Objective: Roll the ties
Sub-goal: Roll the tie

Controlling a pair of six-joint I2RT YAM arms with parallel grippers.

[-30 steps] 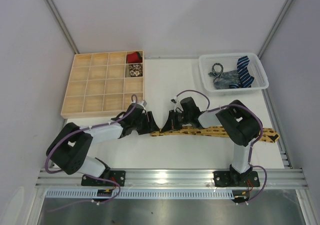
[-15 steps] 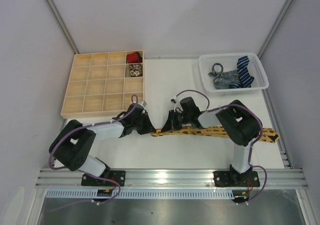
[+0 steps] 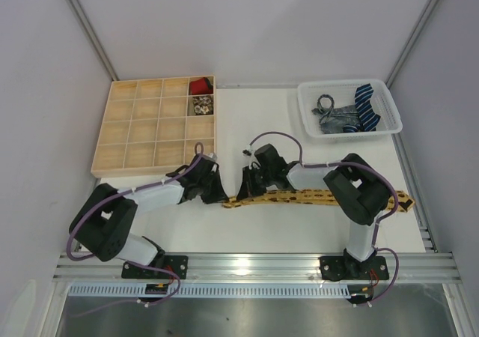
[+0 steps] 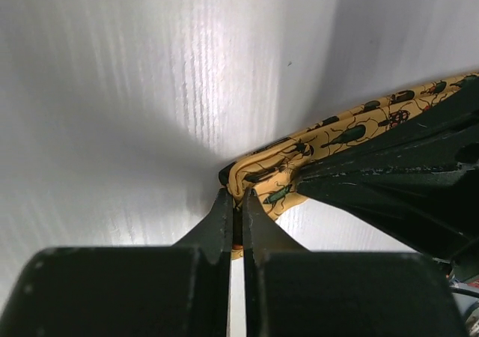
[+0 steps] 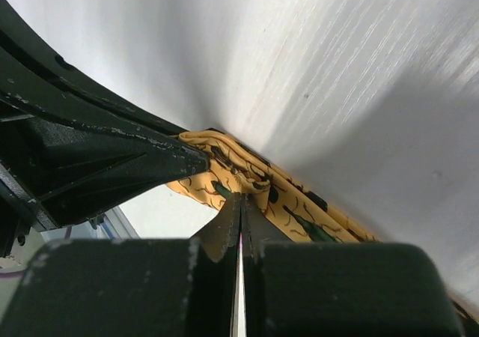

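A mustard-yellow tie (image 3: 322, 197) with dark insect spots lies across the table's near half, its pointed end at the right. Both grippers meet at its left end. My left gripper (image 3: 222, 196) is shut on the folded tip of the yellow tie (image 4: 262, 176), with fabric showing between its fingers (image 4: 221, 221). My right gripper (image 3: 245, 190) is shut on the same bunched yellow tie (image 5: 247, 176) just beside it. Each gripper's black fingers show in the other's wrist view. More ties, a navy blue-striped one (image 3: 365, 105) and a grey one (image 3: 334, 118), lie in the basket.
A white basket (image 3: 310, 123) stands at the back right. At the back left is a wooden compartment box (image 3: 142, 131), holding a rolled red tie (image 3: 199, 87) and a rolled pale patterned tie (image 3: 200, 105) in its right column. Purple cables loop over both arms.
My left gripper has shut on the tie's left tip. The right gripper has moved a little to the left, and the tie's end has shifted left with it.
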